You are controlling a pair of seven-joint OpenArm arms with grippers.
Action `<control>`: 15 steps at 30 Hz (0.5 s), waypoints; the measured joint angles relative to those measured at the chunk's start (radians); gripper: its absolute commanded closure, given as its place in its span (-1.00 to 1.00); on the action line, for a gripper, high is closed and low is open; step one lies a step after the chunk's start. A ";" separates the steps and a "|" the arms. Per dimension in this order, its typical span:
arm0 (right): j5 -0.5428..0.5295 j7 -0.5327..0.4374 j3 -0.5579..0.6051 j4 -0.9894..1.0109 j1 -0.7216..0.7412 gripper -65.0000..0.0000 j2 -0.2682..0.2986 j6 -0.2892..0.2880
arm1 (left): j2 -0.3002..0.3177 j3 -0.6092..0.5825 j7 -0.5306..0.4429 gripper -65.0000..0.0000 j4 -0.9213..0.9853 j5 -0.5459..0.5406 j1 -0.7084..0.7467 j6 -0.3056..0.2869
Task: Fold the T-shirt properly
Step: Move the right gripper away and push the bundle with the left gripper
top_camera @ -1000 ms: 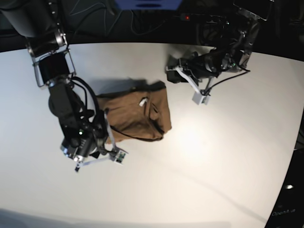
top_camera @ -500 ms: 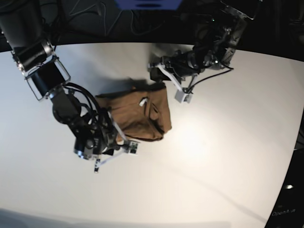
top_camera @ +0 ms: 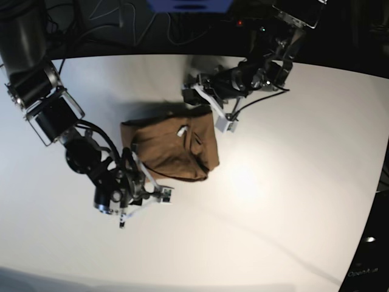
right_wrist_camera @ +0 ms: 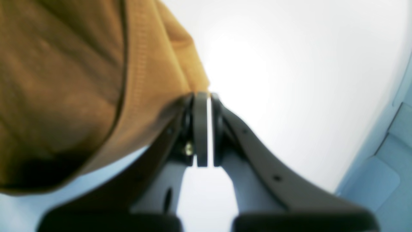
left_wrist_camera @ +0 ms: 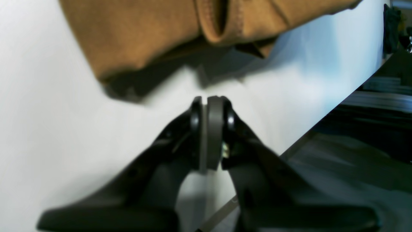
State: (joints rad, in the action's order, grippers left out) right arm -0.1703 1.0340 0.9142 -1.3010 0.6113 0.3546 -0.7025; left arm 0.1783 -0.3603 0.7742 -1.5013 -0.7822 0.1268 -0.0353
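Both grippers closed, none holding cloth: left gripper [left_wrist_camera: 206, 100] just short of the T-shirt's [top_camera: 173, 149] far edge, right gripper [right_wrist_camera: 202, 95] at its near corner.

One T-shirt, tan-brown, folded into a compact bundle, lying toward the far-middle of the white worktop [top_camera: 292, 201], one small white tag [top_camera: 182, 129] showing on top. Two arms, one gripper apiece, pads pressed together.

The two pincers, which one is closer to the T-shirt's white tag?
The left pincer, at the T-shirt's far edge, is closer to the tag. The right pincer sits off the near edge.
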 measured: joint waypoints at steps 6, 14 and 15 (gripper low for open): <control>0.000 -0.001 0.002 -0.002 0.025 1.00 0.004 0.000 | -0.018 -0.007 -0.004 0.91 0.000 0.011 -0.014 0.009; 0.003 -0.029 0.002 0.000 0.053 1.00 0.033 0.000 | -0.033 -0.050 -0.016 0.91 0.003 0.013 -0.034 0.014; 0.003 -0.044 0.002 0.000 0.052 1.00 0.032 0.000 | -0.040 -0.050 -0.014 0.91 0.007 0.016 -0.037 0.014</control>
State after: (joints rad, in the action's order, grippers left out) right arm -0.1673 0.9897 0.9161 -1.3010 0.6636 0.3870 -0.7029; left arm 0.1379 -0.4107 0.7601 -1.4940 -0.7662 0.0898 -0.0212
